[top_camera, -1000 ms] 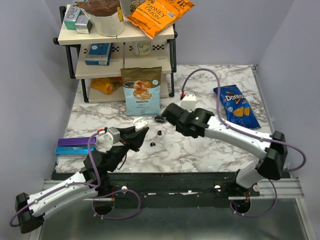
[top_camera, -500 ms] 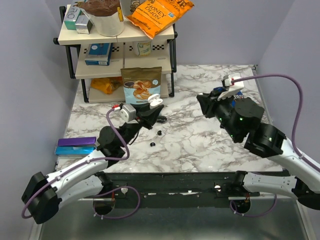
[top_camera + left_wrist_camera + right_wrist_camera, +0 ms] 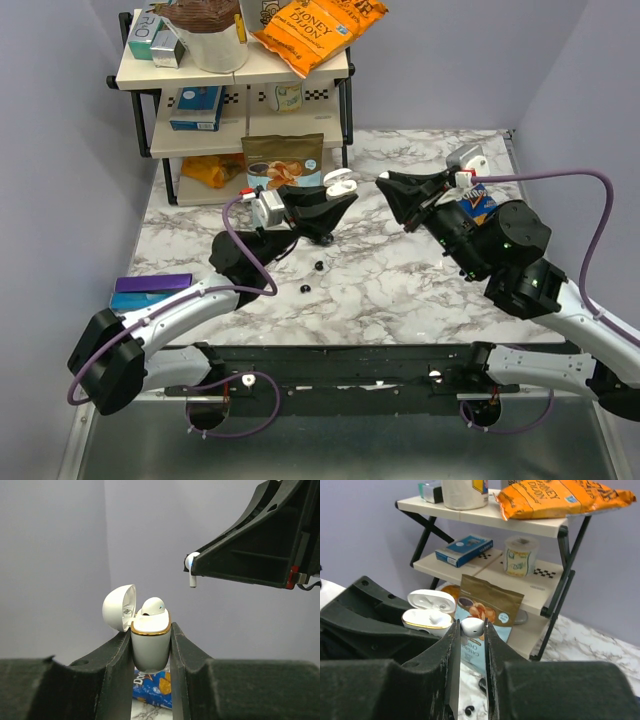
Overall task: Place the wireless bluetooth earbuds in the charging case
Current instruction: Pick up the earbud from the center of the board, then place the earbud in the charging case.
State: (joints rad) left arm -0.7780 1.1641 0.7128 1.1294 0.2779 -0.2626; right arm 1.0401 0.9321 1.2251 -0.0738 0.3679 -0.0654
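Marble-patterned counter (image 3: 400,290) lies under both your arms, which are raised over its far middle and point at each other with a gap between them.

Your left gripper (image 3: 332,203) is clamped narrow on the white charging case (image 3: 150,647). It holds the case upright by its lower body, one finger on each side. The lid (image 3: 119,607) is hinged back to the left, and the first earbud (image 3: 152,605) sits in the case, its rounded top standing above the gold rim.

Your right gripper (image 3: 471,625) is pinched almost shut on the second earbud (image 3: 471,625), which is held at the very fingertips. In the left wrist view that bud (image 3: 190,565) hangs higher than the open case and off to its right, well clear of it.

Two small dark bits (image 3: 318,265) lie on the marble below the left gripper; you cannot tell what they are.

A shelf rack (image 3: 240,100) fills the far left corner, with a snack pouch (image 3: 284,180) leaning against its front. A blue chip bag (image 3: 478,200) shows behind the right arm near the right edge. A purple box (image 3: 150,290) lies by the left edge.
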